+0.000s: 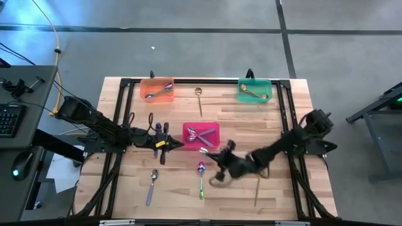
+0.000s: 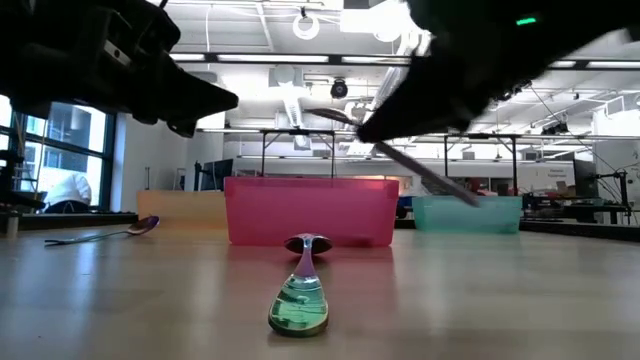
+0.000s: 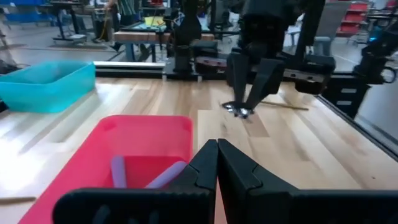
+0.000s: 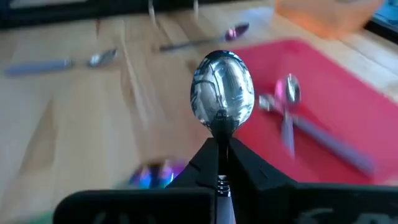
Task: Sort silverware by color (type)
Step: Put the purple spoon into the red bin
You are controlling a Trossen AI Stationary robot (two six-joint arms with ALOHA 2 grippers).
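My right gripper (image 1: 213, 154) is just near of the pink bin (image 1: 213, 143), shut on a shiny silver spoon (image 4: 222, 93). Two lilac-handled spoons (image 1: 202, 134) lie in that bin. My left gripper (image 1: 171, 144) is shut and holds nothing, level at the bin's left side. An iridescent spoon with a green handle (image 1: 201, 179) and a lilac-handled spoon (image 1: 152, 185) lie flat on the near table. A gold spoon (image 1: 198, 95) lies at the far side. My right gripper pinches the silver spoon between its two fingers at the neck (image 4: 221, 132), just behind the bowl. The fingers lie along the spoon, the bowl (image 2: 322, 114) sticks out past the tips, and the handle (image 2: 440, 180) slants down behind them. The spoon is lifted clear of the table.
An orange bin (image 1: 146, 94) with spoons stands at the far left and a teal bin (image 1: 241, 94) with gold spoons at the far right. A thin gold piece (image 1: 256, 191) lies near the right front. Black frame rails (image 1: 207, 81) run along the table's edges.
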